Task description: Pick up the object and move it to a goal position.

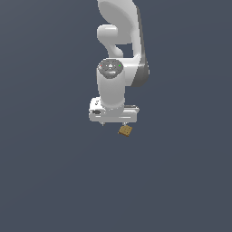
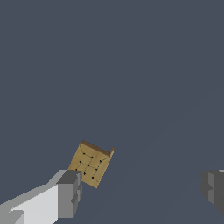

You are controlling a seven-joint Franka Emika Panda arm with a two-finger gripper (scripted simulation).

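The object (image 2: 90, 162) is a small flat tan-brown squarish block with dark dots on its face, lying on the dark grey floor. In the exterior view the object (image 1: 126, 131) peeks out just below the white hand. My gripper (image 2: 142, 190) is open, its two grey fingers (image 2: 70, 194) set wide apart. The block lies right beside one fingertip, off the gap's middle, with nothing held between the fingers. In the exterior view the fingertips show just below the hand (image 1: 113, 113).
A flat dark grey floor (image 1: 54, 172) fills both views. The white arm (image 1: 120, 54) rises above the hand in the exterior view.
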